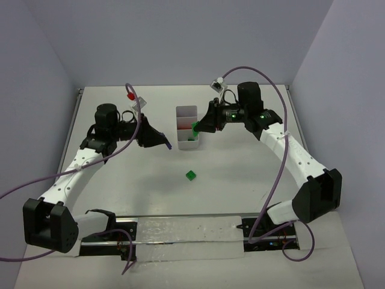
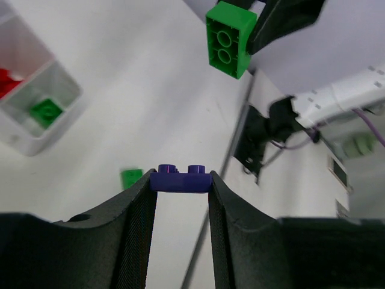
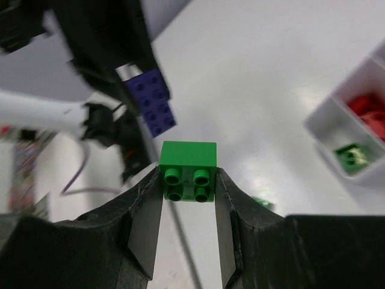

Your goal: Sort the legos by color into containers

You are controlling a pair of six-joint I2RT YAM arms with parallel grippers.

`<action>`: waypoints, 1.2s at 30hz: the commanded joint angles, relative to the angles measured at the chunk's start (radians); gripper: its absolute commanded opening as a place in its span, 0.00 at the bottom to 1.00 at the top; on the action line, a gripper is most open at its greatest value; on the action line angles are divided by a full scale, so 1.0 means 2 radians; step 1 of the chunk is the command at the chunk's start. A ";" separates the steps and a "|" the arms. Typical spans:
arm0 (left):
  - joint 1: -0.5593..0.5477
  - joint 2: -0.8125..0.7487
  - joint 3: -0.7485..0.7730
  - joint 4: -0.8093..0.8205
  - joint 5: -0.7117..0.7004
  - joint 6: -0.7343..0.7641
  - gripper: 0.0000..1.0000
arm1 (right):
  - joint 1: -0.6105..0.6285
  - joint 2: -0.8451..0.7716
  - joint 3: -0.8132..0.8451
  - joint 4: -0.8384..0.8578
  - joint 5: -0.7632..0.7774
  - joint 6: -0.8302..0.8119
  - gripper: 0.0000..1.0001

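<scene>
top external view: a loose green brick (image 1: pixel 190 175) lies on the surface (image 1: pixel 240 180) short of the tray (image 1: pixel 179 127). past it the left hand (image 2: pixel 180 183) pinches a purple brick (image 2: pixel 180 179) beside the tray, and the right hand (image 3: pixel 187 186) grips a second green brick (image 3: pixel 187 159) at the tray's edge. the step in hand looks like delivery: that green one likely goes to the end compartment (image 2: pixel 66 90) already holding green.

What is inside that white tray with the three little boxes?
A green brick lies in the end compartment of the tray, with red bricks in the next. The third compartment is cut off in the wrist views and unclear from above.
</scene>
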 commanded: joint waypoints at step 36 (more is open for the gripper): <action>0.019 0.035 0.066 -0.006 -0.234 0.009 0.00 | 0.170 0.132 -0.136 0.316 0.601 -0.091 0.12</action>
